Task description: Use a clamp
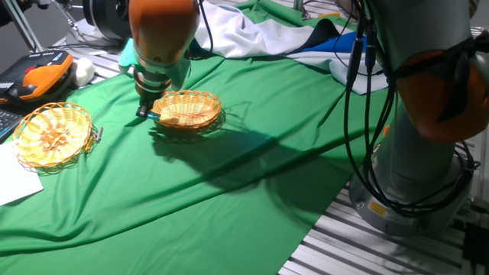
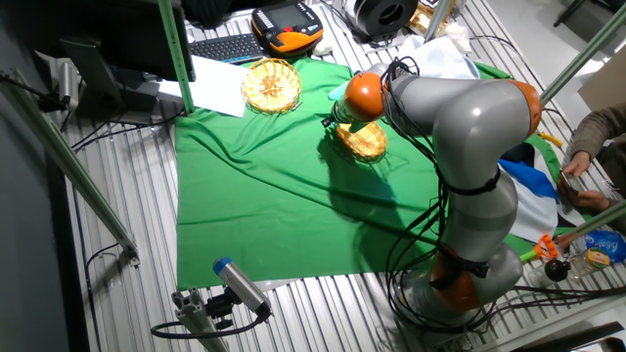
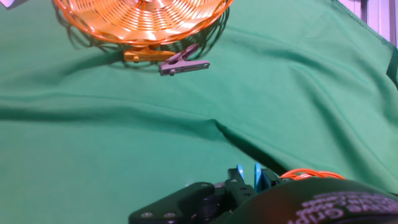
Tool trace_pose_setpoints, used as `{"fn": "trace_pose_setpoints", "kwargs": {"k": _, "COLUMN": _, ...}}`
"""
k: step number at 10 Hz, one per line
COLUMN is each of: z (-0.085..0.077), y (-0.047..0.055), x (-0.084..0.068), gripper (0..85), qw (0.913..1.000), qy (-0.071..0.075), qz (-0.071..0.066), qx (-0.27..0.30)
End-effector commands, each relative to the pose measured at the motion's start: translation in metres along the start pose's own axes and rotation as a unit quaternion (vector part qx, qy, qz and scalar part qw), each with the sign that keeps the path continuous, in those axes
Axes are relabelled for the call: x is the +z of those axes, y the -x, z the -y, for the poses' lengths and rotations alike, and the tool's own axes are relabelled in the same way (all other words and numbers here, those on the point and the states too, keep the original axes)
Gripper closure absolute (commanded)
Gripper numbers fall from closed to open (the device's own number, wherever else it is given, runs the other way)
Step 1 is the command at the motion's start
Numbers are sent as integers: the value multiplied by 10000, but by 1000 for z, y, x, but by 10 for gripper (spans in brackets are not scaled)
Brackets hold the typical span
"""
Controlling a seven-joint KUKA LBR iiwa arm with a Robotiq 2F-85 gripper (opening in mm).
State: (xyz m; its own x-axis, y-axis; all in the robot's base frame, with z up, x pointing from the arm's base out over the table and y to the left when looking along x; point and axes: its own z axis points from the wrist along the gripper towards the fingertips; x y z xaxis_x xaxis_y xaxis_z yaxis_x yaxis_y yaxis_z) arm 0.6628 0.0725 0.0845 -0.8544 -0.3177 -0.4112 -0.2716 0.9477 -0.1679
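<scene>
The teal clamp [image 1: 153, 117] is held in my gripper [image 1: 145, 111], which is shut on it just above the green cloth, at the left rim of the near wicker basket [image 1: 188, 109]. In the hand view the clamp's two teal prongs [image 3: 249, 176] stick out of the black gripper [image 3: 239, 190] at the bottom edge, next to a strip of orange basket rim [image 3: 311, 175]. In the other fixed view the gripper [image 2: 331, 120] sits at the basket's [image 2: 363, 141] left side; the clamp is too small to make out there.
A second wicker basket [image 1: 52, 134] [image 3: 142, 18] [image 2: 271, 85] lies further left on the green cloth [image 1: 229, 176], with a small grey clip [image 3: 184, 63] [image 1: 98, 134] by its rim. White paper [image 1: 17, 179], a teach pendant [image 1: 38, 76] and bunched fabric [image 1: 252, 27] border the cloth.
</scene>
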Motion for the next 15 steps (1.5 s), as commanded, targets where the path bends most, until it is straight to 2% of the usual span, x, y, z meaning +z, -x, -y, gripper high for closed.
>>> {"fn": "trace_pose_setpoints", "kwargs": {"k": 1, "z": 0, "y": 0, "x": 0, "gripper": 850, "qw": 10000, "qy": 6, "qz": 3, "qx": 4}}
{"fn": "trace_pose_setpoints", "kwargs": {"k": 7, "z": -4, "y": 2, "x": -1, "gripper": 850, "qw": 10000, "qy": 6, "qz": 3, "qx": 4}}
{"fn": "trace_pose_setpoints", "kwargs": {"k": 9, "z": -3, "y": -1, "x": 1, "gripper": 850, "qw": 10000, "qy": 29, "qz": 67, "qx": -21}}
{"fn": "trace_pose_setpoints", "kwargs": {"k": 13, "z": -9, "y": -1, "x": 1, "gripper": 850, "qw": 10000, "qy": 18, "qz": 79, "qx": 29}}
{"fn": "trace_pose_setpoints", "kwargs": {"k": 15, "z": -7, "y": -4, "x": 3, "gripper": 850, "qw": 9999, "qy": 30, "qz": 107, "qx": 1}}
